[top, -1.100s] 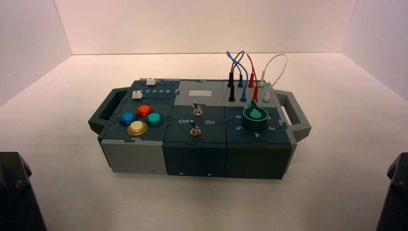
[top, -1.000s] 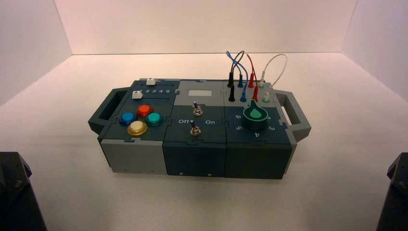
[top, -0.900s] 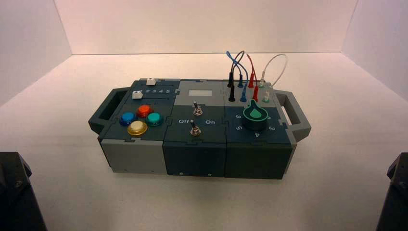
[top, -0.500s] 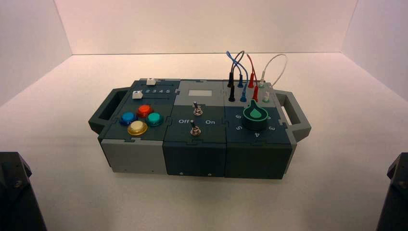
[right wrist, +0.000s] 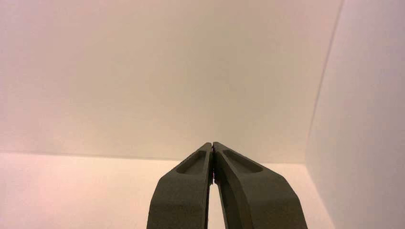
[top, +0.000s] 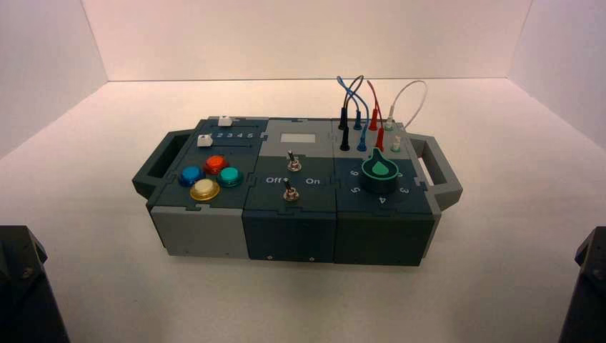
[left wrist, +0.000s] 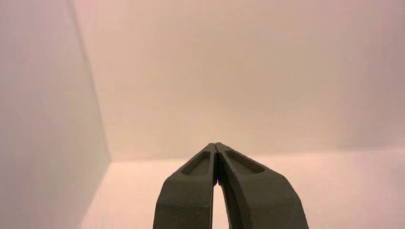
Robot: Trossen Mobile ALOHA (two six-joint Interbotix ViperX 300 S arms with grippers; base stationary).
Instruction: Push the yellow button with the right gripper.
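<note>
The yellow button [top: 204,189] sits at the front of a cluster of four round buttons on the left section of the box [top: 200,232], in the high view. My right gripper [right wrist: 212,144] is shut and empty, its fingers pointing at a bare wall and floor; neither the box nor the button shows in the right wrist view. My left gripper [left wrist: 216,144] is also shut and empty, facing a bare corner. Neither gripper's fingers show in the high view, so both are well back from the box.
A blue button [top: 190,175], an orange-red button [top: 214,164] and a teal button [top: 229,176] surround the yellow one. Two toggle switches [top: 290,190], a green knob [top: 379,171] and plugged wires [top: 361,114] stand farther right. Dark arm blocks [top: 25,286] [top: 587,286] fill the lower corners.
</note>
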